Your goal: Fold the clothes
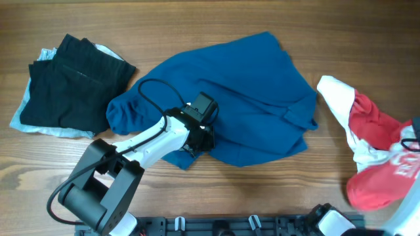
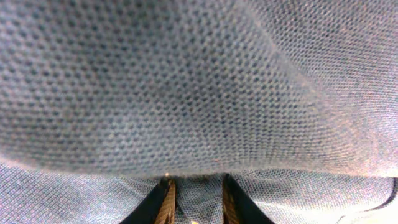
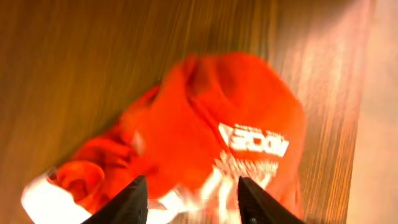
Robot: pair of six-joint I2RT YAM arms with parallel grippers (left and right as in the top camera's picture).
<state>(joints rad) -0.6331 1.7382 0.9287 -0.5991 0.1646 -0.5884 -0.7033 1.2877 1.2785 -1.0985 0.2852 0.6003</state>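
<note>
The large deep-blue garment (image 1: 249,92) lies crumpled in the middle of the table. My left gripper (image 1: 200,139) sits at its lower left edge. In the left wrist view its fingers (image 2: 198,202) stand part open over blue mesh cloth (image 2: 199,93), which fills the frame. A white-and-red garment (image 1: 374,144) lies bunched at the right. My right gripper (image 3: 193,199) is opening well above it (image 3: 211,124), fingers apart and empty. A black garment (image 1: 72,82) lies folded at the far left on a pale blue one (image 1: 46,128).
The wooden table (image 1: 197,19) shows bare along the back and between the piles. My left arm's base (image 1: 98,190) stands at the front left. A black rail (image 1: 249,226) runs along the front edge. The right arm enters at the bottom right corner.
</note>
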